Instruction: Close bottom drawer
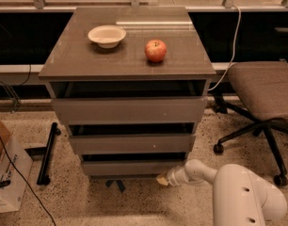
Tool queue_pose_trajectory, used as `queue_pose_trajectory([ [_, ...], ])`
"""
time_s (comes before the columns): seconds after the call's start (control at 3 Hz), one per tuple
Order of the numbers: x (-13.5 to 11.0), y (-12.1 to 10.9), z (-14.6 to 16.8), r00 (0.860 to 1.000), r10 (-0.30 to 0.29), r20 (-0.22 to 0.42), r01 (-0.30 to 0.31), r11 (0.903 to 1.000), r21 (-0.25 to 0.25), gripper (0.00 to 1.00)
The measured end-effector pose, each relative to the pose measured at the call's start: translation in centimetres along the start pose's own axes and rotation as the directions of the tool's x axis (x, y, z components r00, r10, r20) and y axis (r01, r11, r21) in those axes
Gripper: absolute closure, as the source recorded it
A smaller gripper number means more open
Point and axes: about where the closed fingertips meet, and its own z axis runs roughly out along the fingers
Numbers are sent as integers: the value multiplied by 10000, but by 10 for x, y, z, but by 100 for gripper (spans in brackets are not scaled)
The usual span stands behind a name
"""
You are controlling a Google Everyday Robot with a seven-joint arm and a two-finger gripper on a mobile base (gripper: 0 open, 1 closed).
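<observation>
The bottom drawer [130, 167] is the lowest of three grey-brown drawers in the cabinet [127, 62]. Its flat front sits nearly flush under the middle drawer [132, 143], with a thin dark gap above it. My gripper [163, 179] is at the end of the white arm [200, 172], low at the drawer front's right end, its yellowish tip touching or just off the front's lower right corner.
A white bowl [107, 36] and a red apple [156, 50] sit on the cabinet top. An office chair [261, 98] stands to the right. A cardboard box [5, 173] and a black bar [46, 152] lie on the floor at the left.
</observation>
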Motion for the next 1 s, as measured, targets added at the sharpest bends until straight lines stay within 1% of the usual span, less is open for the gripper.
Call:
queue_pose_trajectory([
  [0.33,0,2,2,10000,0,-10,0,10000,-39,31],
  [0.67,1,5,5,10000,1,-22,-2,10000,-91,1],
  [1.0,1,5,5,10000,2,-25,-2,9999,-101,0],
])
